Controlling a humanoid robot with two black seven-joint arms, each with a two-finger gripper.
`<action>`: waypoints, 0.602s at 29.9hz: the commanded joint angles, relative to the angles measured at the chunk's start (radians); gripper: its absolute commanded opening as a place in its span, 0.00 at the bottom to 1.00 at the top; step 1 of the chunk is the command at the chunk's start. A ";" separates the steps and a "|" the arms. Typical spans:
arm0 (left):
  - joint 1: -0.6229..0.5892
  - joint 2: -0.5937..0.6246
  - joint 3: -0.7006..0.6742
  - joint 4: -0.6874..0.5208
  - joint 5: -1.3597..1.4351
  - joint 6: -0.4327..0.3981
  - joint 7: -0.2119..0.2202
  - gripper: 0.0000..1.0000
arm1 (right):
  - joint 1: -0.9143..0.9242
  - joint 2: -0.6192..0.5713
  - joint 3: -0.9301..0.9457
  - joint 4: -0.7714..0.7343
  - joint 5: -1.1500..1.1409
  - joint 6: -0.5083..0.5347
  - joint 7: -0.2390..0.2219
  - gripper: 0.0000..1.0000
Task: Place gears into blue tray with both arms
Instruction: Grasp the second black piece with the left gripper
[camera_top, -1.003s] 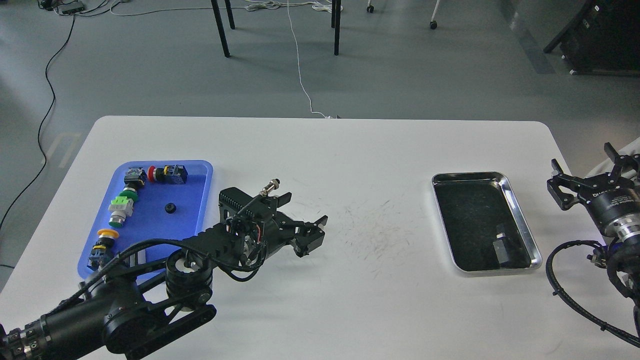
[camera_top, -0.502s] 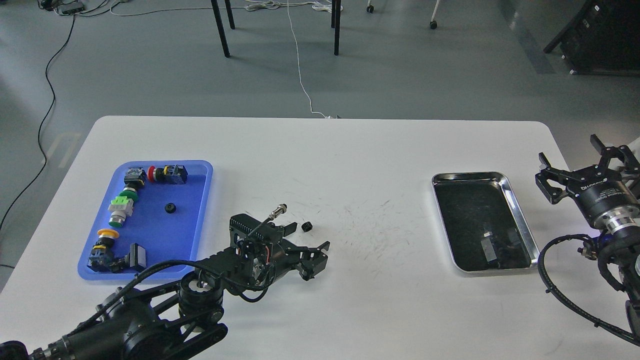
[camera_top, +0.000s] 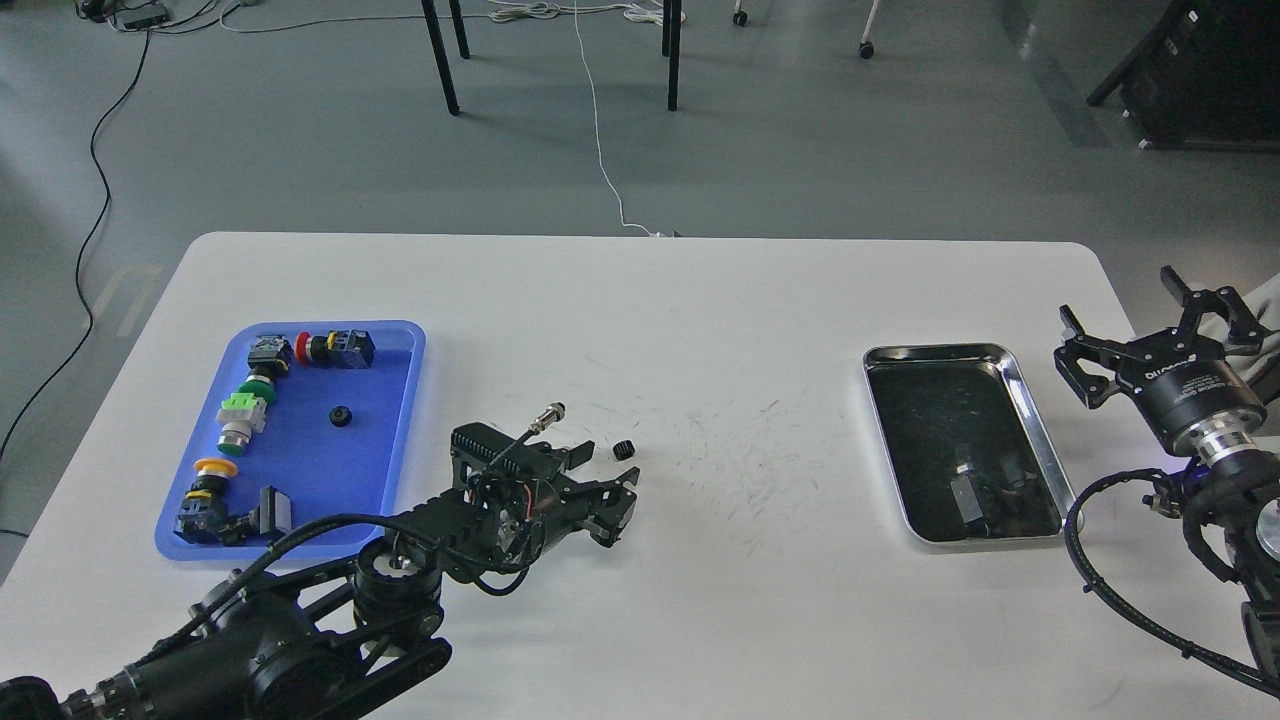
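Observation:
One small black gear (camera_top: 340, 415) lies inside the blue tray (camera_top: 330, 475) at the table's left. A second gear (camera_top: 625, 450) rests on the white table, right of the tray. My left gripper (camera_top: 603, 487) sits low over the table just in front of that gear, fingers apart and holding nothing. My right gripper (camera_top: 1140, 312) hovers open at the table's right edge, beside the silver tray, with nothing between its fingers.
Several coloured push-button switches (camera_top: 245, 415) line the blue tray's left and far sides. A shiny silver tray (camera_top: 1040, 450) with nothing in it stands at the right. Scuff marks cover the table's middle. Black cables hang off my right arm.
My left gripper moved down toward the table, uncovering the gear on the table beyond its fingers. My right gripper moved left and farther away, closer to the silver tray.

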 joint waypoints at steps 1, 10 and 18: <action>-0.003 -0.004 -0.001 0.008 0.000 0.000 0.002 0.60 | 0.000 0.000 -0.001 0.000 0.001 0.000 0.001 0.97; -0.005 -0.015 -0.006 0.030 0.000 0.003 0.002 0.60 | -0.003 0.001 -0.001 0.000 0.000 0.000 0.002 0.97; -0.014 -0.053 -0.009 0.056 0.000 0.032 0.004 0.58 | -0.003 0.001 -0.001 0.000 0.001 0.000 0.002 0.96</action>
